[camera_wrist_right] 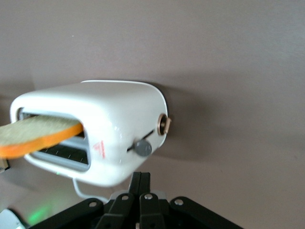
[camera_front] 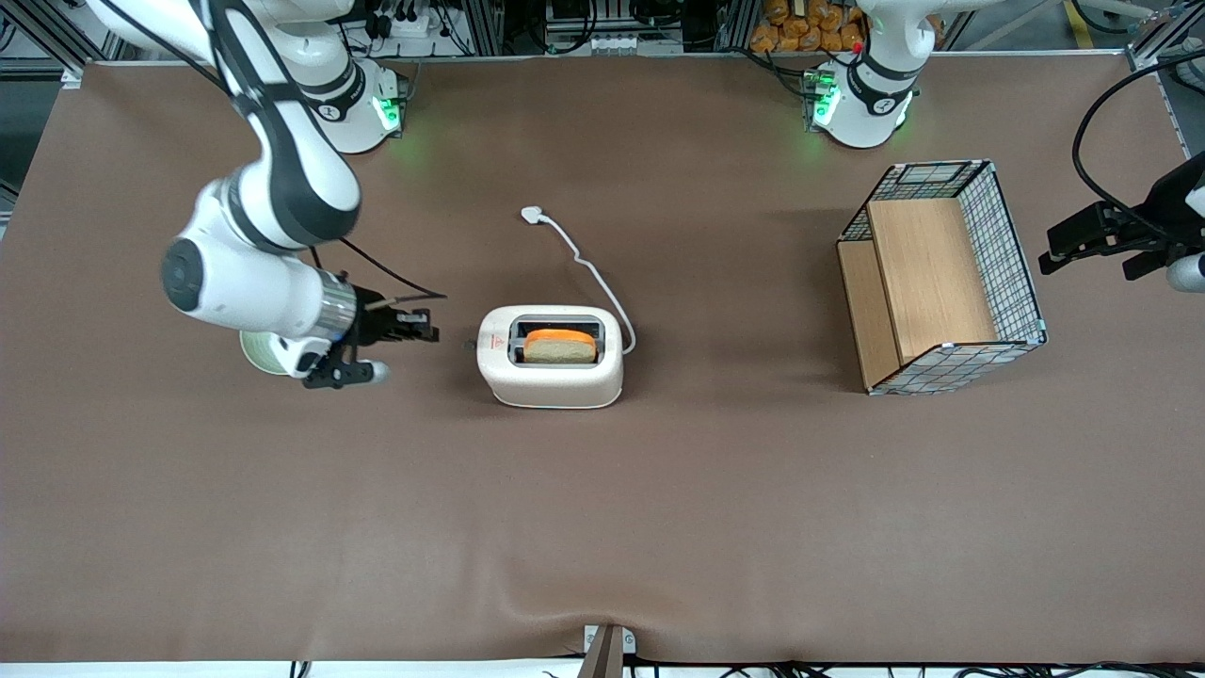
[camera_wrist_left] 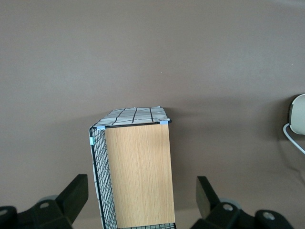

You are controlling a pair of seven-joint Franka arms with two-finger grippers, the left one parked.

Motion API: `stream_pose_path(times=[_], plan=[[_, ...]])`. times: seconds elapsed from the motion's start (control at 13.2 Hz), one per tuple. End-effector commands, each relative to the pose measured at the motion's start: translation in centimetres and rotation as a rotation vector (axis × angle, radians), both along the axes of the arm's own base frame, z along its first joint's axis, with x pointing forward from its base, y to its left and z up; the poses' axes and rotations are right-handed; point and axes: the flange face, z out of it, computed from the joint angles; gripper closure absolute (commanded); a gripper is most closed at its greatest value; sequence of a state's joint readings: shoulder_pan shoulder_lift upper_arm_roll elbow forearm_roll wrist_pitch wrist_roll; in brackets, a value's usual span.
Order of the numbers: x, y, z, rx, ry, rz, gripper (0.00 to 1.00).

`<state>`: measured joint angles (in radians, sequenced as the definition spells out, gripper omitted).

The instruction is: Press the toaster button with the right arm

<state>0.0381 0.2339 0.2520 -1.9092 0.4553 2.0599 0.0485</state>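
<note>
The cream-white toaster (camera_front: 551,381) stands mid-table with a slice of bread (camera_front: 560,347) in one slot. In the right wrist view the toaster (camera_wrist_right: 119,109) shows its end face with the small round grey toaster button (camera_wrist_right: 142,147) on a dark slit and a brass-rimmed knob (camera_wrist_right: 164,125) beside it. The right arm's gripper (camera_front: 431,331) is shut and empty, level with the toaster's end toward the working arm's end of the table, a short gap from it. Its closed fingers (camera_wrist_right: 141,180) point at the toaster, close to the button without touching it.
The toaster's white cord runs to a white plug (camera_front: 533,215) farther from the front camera. A wire-mesh wooden basket (camera_front: 941,278) stands toward the parked arm's end and also shows in the left wrist view (camera_wrist_left: 136,171). A pale round object (camera_front: 259,356) lies under the right wrist.
</note>
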Motion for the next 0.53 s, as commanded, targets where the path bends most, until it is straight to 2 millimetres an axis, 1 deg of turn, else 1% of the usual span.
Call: stream_pose_path(times=[0.0,0.08,0.15,0.23,0.3,0.45], plan=[[-0.8,-3.6,3.0,0.002,0.022,-0.023,0.84],[-0.8,-5.3,4.0,-0.01,0.032,-0.029,0.77],[-0.8,-7.0,5.1,-0.043,0.043,-0.028,0.6],[-0.7,-8.5,6.6,-0.084,0.038,-0.018,0.21],[-0.4,-10.6,8.2,-0.124,0.023,-0.014,0.0],[0.0,-13.2,11.5,-0.191,0.024,0.003,0.0]])
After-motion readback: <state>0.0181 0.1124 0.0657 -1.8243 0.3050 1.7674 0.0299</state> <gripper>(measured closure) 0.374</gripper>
